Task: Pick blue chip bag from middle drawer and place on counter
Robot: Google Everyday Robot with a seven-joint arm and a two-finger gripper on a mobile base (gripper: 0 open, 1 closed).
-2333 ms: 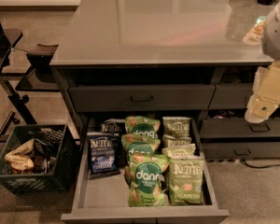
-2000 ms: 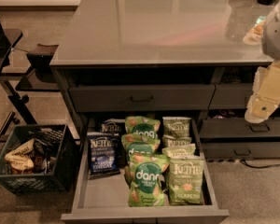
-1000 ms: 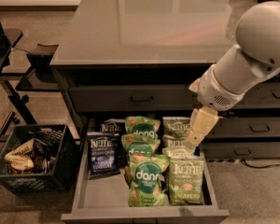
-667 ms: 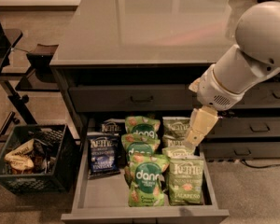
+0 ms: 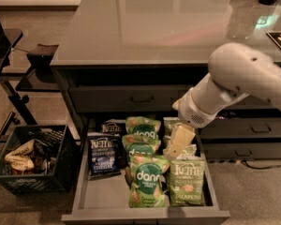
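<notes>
**Target.** You had the blue chip bag [image 5: 103, 154] lying flat, label up, at the left side of the middle drawer [image 5: 145, 216], which stood pulled well out. A second dark bag [image 5: 111, 126] lay just behind it.

**Placement.** The bag touched the overlapping green dang bags [image 5: 147, 182] of the centre column only along its right edge. It lay apart from the green Kettle jalapeño bag [image 5: 186, 183] at the right. I judged that this left it open to a grasp from above.

**Pincer.** Your pincer [image 5: 172, 151] hung over the right half of the drawer, just above the green bags and apart from the target. It was spread wide.

**Surface.** The desk [image 5: 154, 27] above was glossy, grey and reflective. The top drawer [image 5: 131, 99] beneath it was shut.

**Room.** A dark green crate [image 5: 35, 179] holding wrappers sat on the floor beside the cabinet's left flank, with a black stand [image 5: 9, 74] behind it.
</notes>
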